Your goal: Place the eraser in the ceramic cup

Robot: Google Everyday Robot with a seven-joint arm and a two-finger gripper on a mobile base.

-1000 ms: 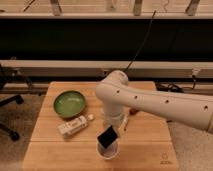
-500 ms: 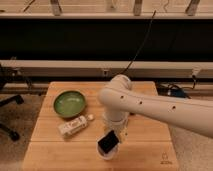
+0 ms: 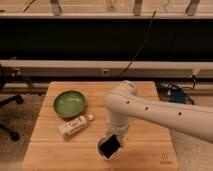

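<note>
The black eraser point(image 3: 110, 146) stands tilted in the mouth of the small whitish ceramic cup point(image 3: 105, 155), near the front middle of the wooden table point(image 3: 145, 155). Only the cup's rim shows around the eraser. My gripper point(image 3: 118, 135) is right above the eraser at the end of the white arm point(image 3: 160, 112), which reaches in from the right. The arm's wrist covers most of the gripper, so its hold on the eraser does not show.
A green bowl point(image 3: 69, 103) sits at the table's back left. A whitish bottle-like thing point(image 3: 73, 126) lies on its side between the bowl and the cup. An office chair point(image 3: 7, 117) stands left of the table. A dark wall with a rail runs behind.
The eraser has come down and slightly to the right, into the cup's mouth, and tilted further. The arm has lowered with it. The bowl and the lying bottle have not moved.
</note>
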